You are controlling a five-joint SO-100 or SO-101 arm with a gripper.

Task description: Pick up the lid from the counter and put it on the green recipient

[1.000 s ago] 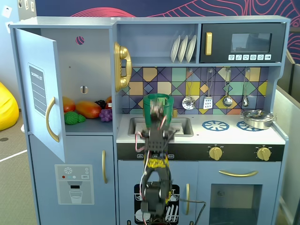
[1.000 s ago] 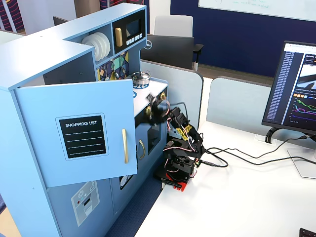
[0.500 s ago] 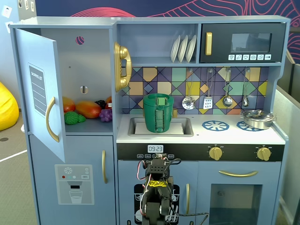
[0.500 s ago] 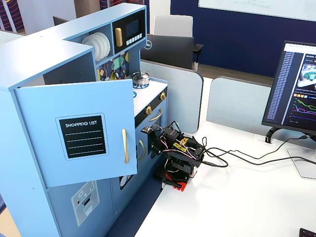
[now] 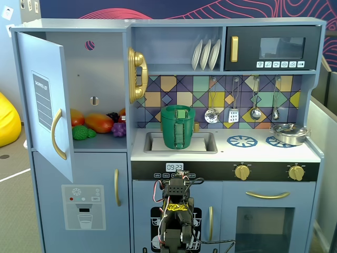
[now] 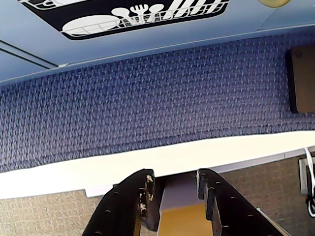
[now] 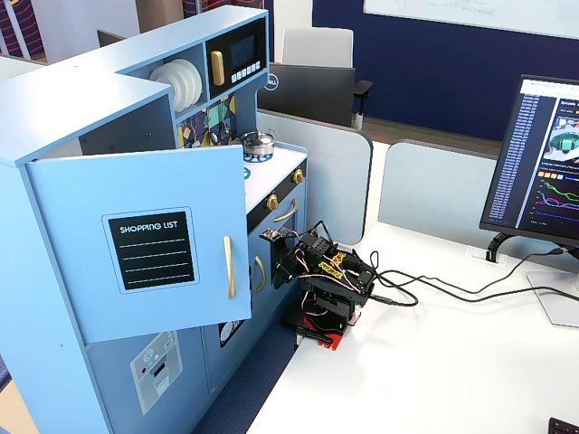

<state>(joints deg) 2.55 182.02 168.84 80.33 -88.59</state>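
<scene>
Standing upright in the sink basin [image 5: 208, 141] of the pale blue toy kitchen [image 5: 274, 154]: tall dark-green plastic pot [image 5: 178, 126], ribbed strap handle facing forward, rim covered by its lid. Can see the green lid in the fixed view. Further right in that fixed view, low shiny silver pot [image 5: 289, 133] on a blue burner ring [image 5: 242, 140]. Below the counter, folded black robot arm [image 7: 327, 282]; gripper [image 6: 173, 189] slightly parted, holding nothing, over blue carpet [image 6: 147, 98]

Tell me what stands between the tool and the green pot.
The tool hangs low, below counter height. The dark front panel and the sink rim lie between it and the green pot. The green lid shows on the pot.
</scene>
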